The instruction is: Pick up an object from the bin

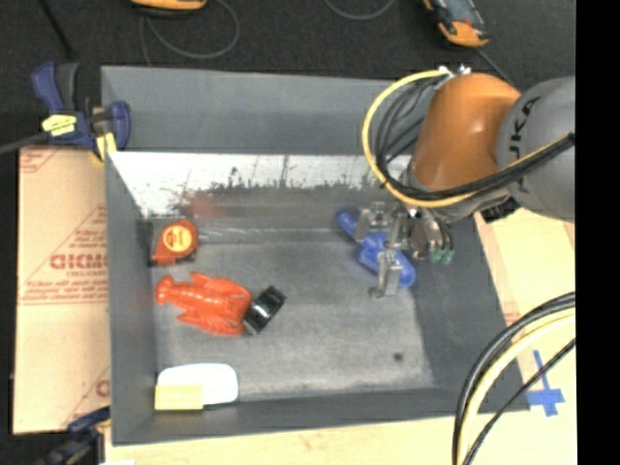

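Progress is judged to be at the reaching stage: nothing is seen lifted clear of the bin (pixel 242 114), and the grasp and the lift are reckoned as left to do. Nearest, in the left corner by the near wall, a white block with a yellow end (pixel 194 386) is laid flat. Beyond it a red toy lobster (pixel 203 303) is found, with a small black thing (pixel 263 310) touching its right end; no writing can be read on either. Further back, an orange tape measure (pixel 174 242) is set by the left wall; a round label is borne on its face but cannot be read. Toward the far right, the gripper (pixel 390 277) is placed low over a blue thing (pixel 349 227) of uneven shape, which is partly covered by it. Whether the claw is open or closed cannot be told, so no hold can be claimed. On the grey arm (pixel 542 153), beside its orange cover (pixel 460 134), lettering ending in "KA" can be made out.
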### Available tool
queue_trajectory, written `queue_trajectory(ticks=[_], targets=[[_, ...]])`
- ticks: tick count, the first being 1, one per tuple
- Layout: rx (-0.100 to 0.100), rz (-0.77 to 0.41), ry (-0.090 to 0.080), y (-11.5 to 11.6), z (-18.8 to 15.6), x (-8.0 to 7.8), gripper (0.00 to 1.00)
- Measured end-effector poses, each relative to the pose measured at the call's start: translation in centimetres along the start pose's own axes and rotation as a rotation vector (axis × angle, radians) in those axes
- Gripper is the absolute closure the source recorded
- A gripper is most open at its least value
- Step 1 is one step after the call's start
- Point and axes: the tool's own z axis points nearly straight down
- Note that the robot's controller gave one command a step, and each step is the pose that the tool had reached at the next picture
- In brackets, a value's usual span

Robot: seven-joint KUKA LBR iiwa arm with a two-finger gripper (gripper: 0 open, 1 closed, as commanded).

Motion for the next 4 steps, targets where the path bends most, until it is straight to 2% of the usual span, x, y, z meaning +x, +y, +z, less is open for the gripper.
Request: queue_trajectory(ticks=[1, 2, 3, 4], targets=[[0.001, -0.001, -0.007, 0.0, -0.5, -0.1, 0.0], [0.002, -0.026, -0.017, 3.7, 3.5, -1.9, 0.0], [-0.002, -0.057, -0.006, 7.1, 7.7, -0.4, 0.0], [0.0, -0.201, -0.008, 7.3, 8.8, -0.7, 0.0]])
